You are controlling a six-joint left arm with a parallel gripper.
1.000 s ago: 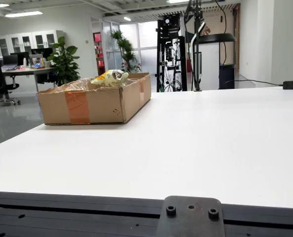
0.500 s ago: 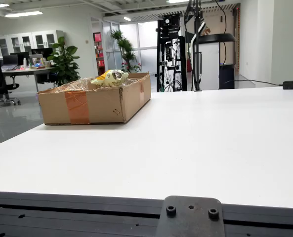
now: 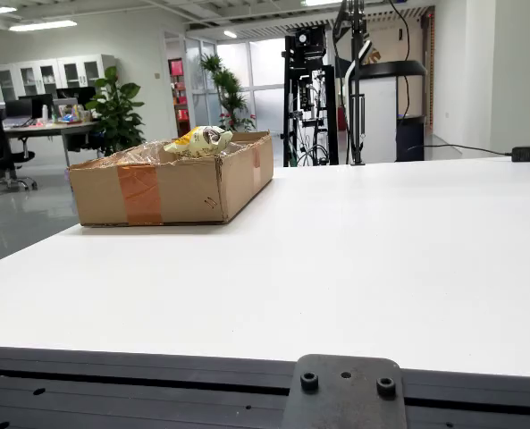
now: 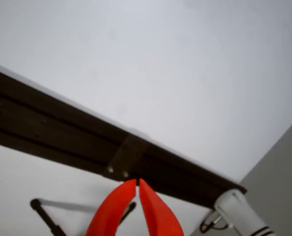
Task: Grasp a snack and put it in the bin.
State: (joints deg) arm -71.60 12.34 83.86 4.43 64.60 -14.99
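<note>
A: What do we find altered across the last second?

B: Nothing. The cardboard box (image 3: 171,186) stays at ten o'clock on the white worktop (image 3: 354,259), with the yellow snack bag (image 3: 199,140) already resting inside it.

A: And the hand?

B: In the wrist view we see the hand (image 4: 137,183) with orange fingers (image 4: 113,209) pressed together, empty. We judge the placement finished.

The first camera sits low at the near edge of the broad white tabletop (image 3: 381,259), beside a dark metal mounting bracket (image 3: 343,393), facing across it toward the office. The second rides the arm, close behind the orange gripper fingers (image 4: 158,214), looking down at the same white tabletop (image 4: 175,69) and bracket (image 4: 123,158).
</note>
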